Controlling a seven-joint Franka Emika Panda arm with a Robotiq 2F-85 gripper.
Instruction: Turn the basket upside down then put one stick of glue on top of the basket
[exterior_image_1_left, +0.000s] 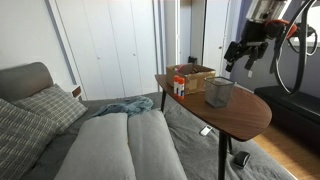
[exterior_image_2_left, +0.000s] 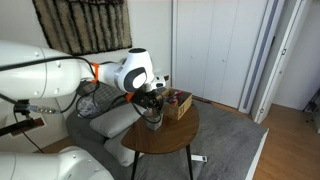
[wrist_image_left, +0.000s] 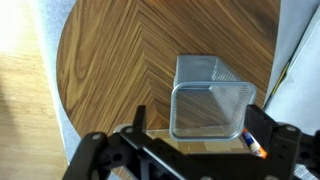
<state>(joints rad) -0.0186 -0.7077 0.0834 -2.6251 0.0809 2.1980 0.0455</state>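
**Basket upright, gripper wide above it: the flip is where this can fail**

The small grey metal-mesh basket stands mouth-up on the oval herringbone-wood table, toward the right of the wrist view and close to the rim there. In an exterior view, the short pale glue sticks with red-orange tops stand in a cluster at the left of the tabletop. They are just in front of the larger brown open box and apart from the basket.

The black two-finger gripper hangs over the basket with its jaws spread wide and nothing between them. In an exterior view it is clearly above the rim, not touching.

By my reading the turning-over has not begun. The risks:
- The thin, tapered mesh wall gives little to pinch, so the basket may slip or swing loose mid-turn.
- A finger catching the rim on the way down could push the light basket toward the nearby table edge.
- A wide rotation could sweep into the glue sticks and topple them.
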